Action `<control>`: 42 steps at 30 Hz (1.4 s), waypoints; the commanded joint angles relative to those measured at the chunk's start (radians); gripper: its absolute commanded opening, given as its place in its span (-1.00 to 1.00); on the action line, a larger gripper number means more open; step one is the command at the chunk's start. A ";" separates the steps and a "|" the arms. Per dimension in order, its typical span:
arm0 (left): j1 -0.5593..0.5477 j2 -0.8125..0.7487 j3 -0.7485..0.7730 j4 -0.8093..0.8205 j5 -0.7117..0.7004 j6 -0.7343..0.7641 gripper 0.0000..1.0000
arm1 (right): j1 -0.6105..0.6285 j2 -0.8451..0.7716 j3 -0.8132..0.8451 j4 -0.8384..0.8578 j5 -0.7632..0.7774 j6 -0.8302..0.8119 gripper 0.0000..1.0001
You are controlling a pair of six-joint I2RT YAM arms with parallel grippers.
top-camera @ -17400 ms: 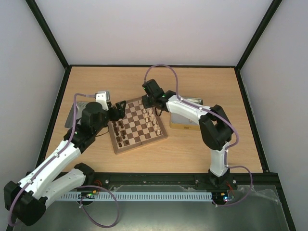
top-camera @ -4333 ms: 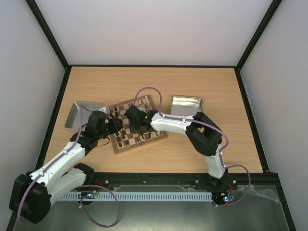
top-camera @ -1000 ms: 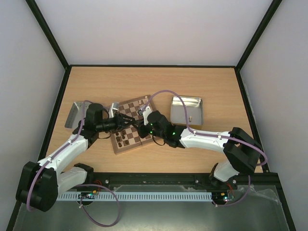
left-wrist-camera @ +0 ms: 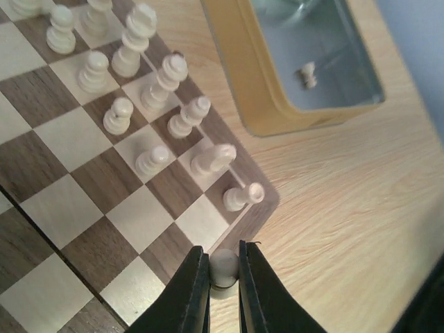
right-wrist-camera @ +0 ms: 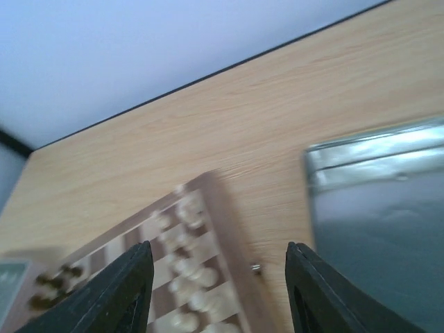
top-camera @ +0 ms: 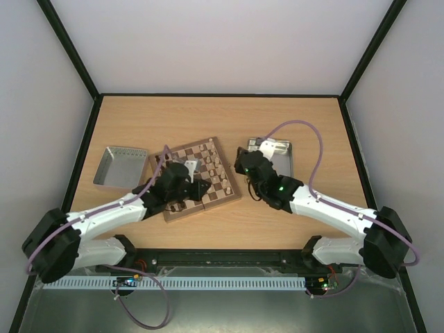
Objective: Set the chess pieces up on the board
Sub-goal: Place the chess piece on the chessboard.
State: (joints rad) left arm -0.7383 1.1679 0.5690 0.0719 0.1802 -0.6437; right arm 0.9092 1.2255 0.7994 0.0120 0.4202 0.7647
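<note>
The board (top-camera: 208,198) lies mid-table with cream chess pieces (left-wrist-camera: 158,159) along its right side and dark ones (top-camera: 175,201) at its left. My left gripper (left-wrist-camera: 223,258) is shut on a pale pawn (left-wrist-camera: 223,268) right at the board's (left-wrist-camera: 66,208) border near a corner, beside the last cream pawn (left-wrist-camera: 241,196). In the top view that gripper (top-camera: 202,189) sits over the board's near right part. My right gripper (right-wrist-camera: 218,246) is open and empty, hovering between the board (right-wrist-camera: 229,229) and the right tin; the top view shows this gripper (top-camera: 243,161) just right of the board.
A metal tin (top-camera: 119,166) stands left of the board. The other tin (top-camera: 281,158) stands to the right, partly under my right arm, with one pale piece (left-wrist-camera: 307,74) inside it. Bare wooden table (top-camera: 229,118) stretches behind the board.
My left gripper moved from the board's far left to its near right edge and shut on a pale pawn. My right gripper withdrew rightward off the board and opened.
</note>
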 commanded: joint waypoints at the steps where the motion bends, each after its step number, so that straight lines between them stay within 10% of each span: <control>1: -0.123 0.096 0.024 0.042 -0.270 0.084 -0.78 | -0.048 -0.045 -0.037 -0.131 0.121 0.171 0.04; 42: -0.228 0.438 0.113 0.169 -0.443 0.098 -0.42 | -0.091 -0.017 -0.069 -0.168 0.060 0.231 0.07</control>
State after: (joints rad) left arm -0.9596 1.6230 0.6910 0.2535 -0.2749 -0.5415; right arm 0.8238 1.2098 0.7410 -0.1310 0.4519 0.9707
